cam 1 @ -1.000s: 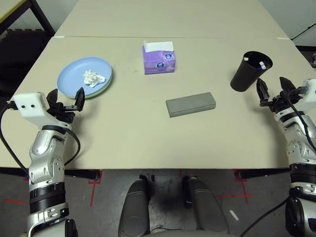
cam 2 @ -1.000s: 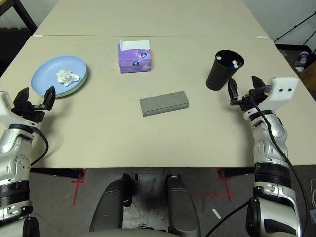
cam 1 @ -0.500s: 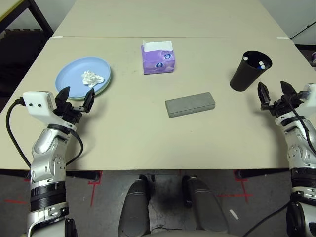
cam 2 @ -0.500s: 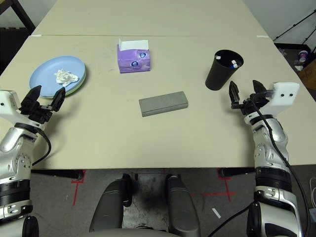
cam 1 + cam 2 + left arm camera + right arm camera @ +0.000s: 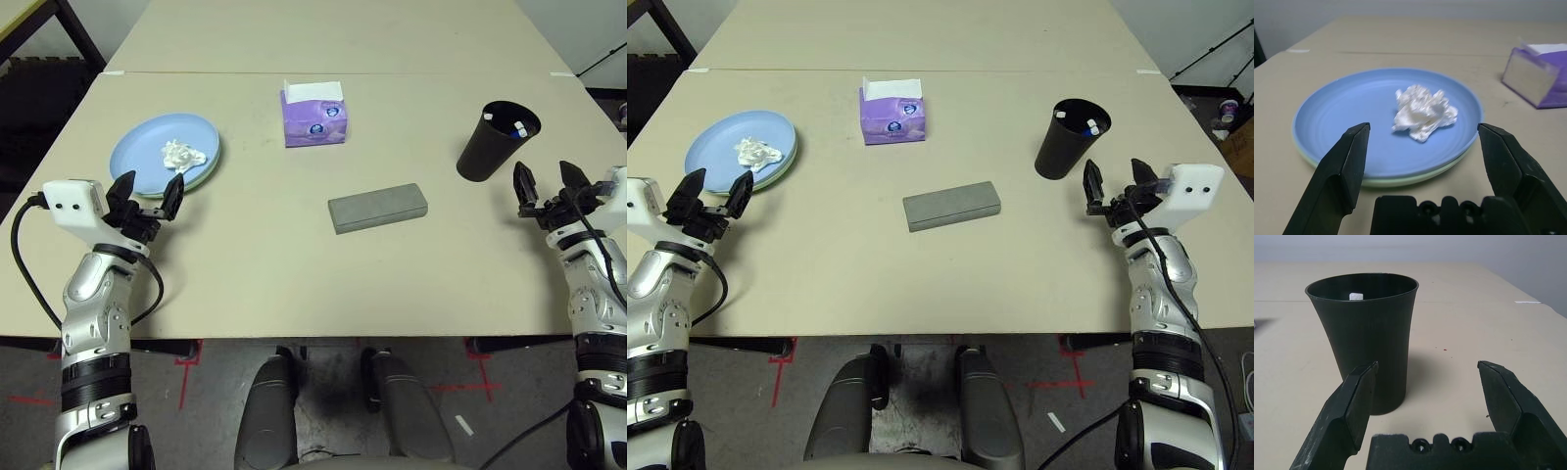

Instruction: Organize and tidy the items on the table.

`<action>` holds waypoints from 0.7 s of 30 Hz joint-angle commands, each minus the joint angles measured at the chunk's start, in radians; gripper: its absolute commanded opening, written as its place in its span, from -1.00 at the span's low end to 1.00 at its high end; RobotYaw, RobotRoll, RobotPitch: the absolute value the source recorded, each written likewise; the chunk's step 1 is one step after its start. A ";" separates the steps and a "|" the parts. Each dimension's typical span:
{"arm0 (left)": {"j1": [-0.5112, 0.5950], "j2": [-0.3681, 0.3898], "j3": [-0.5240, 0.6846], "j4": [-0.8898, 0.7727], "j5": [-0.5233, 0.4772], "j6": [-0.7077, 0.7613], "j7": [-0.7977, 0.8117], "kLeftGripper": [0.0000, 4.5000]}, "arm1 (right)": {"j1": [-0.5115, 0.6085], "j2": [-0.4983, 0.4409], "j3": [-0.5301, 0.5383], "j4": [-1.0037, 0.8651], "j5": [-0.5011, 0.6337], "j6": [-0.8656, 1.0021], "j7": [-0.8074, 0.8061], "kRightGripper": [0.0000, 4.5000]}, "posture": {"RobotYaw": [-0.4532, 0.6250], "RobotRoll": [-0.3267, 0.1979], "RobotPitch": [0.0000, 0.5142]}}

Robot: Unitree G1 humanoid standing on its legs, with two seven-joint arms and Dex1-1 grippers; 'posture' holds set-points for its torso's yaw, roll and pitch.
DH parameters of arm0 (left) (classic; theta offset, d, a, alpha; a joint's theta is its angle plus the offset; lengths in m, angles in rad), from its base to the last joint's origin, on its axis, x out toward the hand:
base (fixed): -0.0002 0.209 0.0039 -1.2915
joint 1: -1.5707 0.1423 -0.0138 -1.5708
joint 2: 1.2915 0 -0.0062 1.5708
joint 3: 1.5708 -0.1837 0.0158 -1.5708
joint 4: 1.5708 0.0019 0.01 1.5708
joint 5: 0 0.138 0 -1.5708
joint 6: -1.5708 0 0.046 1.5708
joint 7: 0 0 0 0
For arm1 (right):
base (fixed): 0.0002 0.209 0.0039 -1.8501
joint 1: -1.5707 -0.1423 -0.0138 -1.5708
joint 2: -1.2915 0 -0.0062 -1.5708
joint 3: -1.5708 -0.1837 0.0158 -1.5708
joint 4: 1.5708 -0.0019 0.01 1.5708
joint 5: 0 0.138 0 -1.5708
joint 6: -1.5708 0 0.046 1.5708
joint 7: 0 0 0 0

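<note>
Plates [image 5: 165,155] with tissue [image 5: 1422,112] look next: left gripper [image 5: 147,196] and right gripper [image 5: 1114,182] both gape empty, so approach first.

Even, soft overhead light keeps the table [image 5: 245,264] bright, without glare. The cup [image 5: 1369,338] casts a faint shadow beside its base. Wrist views blur toward the background; the head views stay sharp.

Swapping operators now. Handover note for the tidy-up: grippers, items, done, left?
Left gripper: open, empty, just short of the stacked plates.
Right gripper: open, empty, beside the black cup.
Crumpled tissue lies on the blue plate. Pens stand in the cup. Grey glasses case lies mid-table, shut.
Done: pens cupped, plates stacked.
Left: probably the tissue.
</note>
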 commanded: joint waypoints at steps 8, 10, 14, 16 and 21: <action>-0.018 -0.003 0.006 0.041 -0.003 -0.038 -0.004 1.00 | -0.007 0.002 -0.012 0.003 0.002 -0.011 -0.004 0.99 | -0.25 0.25 -0.30; -0.020 -0.005 0.006 0.045 -0.003 -0.044 -0.005 1.00 | -0.007 0.003 -0.012 0.002 0.003 -0.011 -0.003 0.99 | -0.25 0.25 -0.32; -0.024 -0.007 0.005 0.049 -0.005 -0.053 -0.004 1.00 | -0.006 0.005 -0.010 0.002 0.002 -0.012 -0.004 0.99 | -0.25 0.25 -0.32; -0.026 -0.007 0.005 0.050 -0.007 -0.055 -0.003 1.00 | -0.006 0.006 -0.010 0.001 0.002 -0.011 -0.004 0.99 | -0.25 0.25 -0.32; -0.030 -0.006 0.005 0.052 -0.008 -0.055 -0.004 1.00 | -0.005 0.006 -0.011 -0.002 0.002 -0.011 -0.005 0.99 | -0.26 0.25 -0.32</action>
